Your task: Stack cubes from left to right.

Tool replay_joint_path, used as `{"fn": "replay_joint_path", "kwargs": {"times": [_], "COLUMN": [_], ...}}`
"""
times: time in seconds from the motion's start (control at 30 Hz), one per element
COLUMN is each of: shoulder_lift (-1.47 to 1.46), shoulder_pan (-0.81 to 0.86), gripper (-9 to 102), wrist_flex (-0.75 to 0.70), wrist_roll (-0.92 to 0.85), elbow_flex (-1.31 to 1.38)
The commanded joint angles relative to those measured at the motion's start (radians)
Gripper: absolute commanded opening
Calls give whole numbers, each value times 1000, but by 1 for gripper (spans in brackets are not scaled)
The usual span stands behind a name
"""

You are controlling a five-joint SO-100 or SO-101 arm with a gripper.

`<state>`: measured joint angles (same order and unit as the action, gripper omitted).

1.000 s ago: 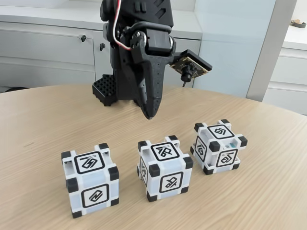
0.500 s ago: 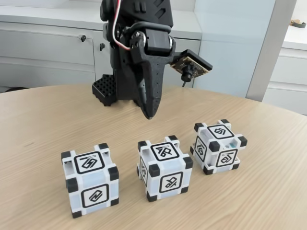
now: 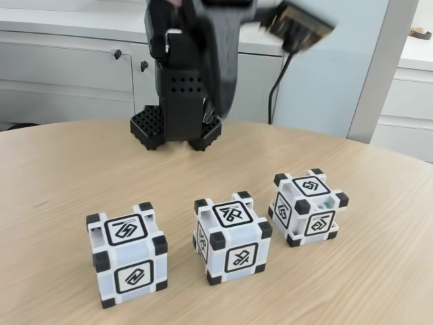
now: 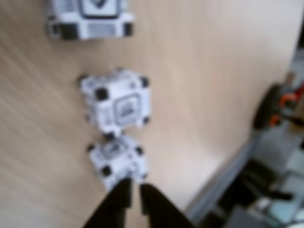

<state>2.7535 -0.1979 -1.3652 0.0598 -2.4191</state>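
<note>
— Fingers nearly together, would you say? In the wrist view the gripper (image 4: pixel 132 192) shows two dark tips with only a thin slit between them, and nothing in that slit.

— Agreed — all but closed, and empty. In the fixed view the arm is raised and blurred above its black base (image 3: pixel 174 128), well back from the row, so the fingertips cannot be made out there.

— And the cubes?

— All three sit apart on the wooden table (image 3: pixel 61 183), none on top of another. In the fixed view the left cube (image 3: pixel 127 252) is nearest the camera, the middle cube (image 3: pixel 232 235) beside it, the right cube (image 3: pixel 309 206) a little further back. The wrist view, though blurred, shows the same row running up the picture, one cube just ahead of the tips.

— So nothing is stacked.

— Nothing yet. Judging from this, the whole task remains — a first grasp, a lift, a placement, then the same again for the third cube.
</note>
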Motion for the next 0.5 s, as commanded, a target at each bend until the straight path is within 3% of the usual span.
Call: {"fn": "replay_joint_path", "kwargs": {"times": [0.0,0.2,0.47], "shoulder_lift": [-328,-701,-788], "shoulder_pan": [-8,-9,-150], "gripper": [0,1,9], "wrist_flex": [-5,-9,-11], "wrist_roll": [72,178,233], "elbow_flex": [206,345,344]}}
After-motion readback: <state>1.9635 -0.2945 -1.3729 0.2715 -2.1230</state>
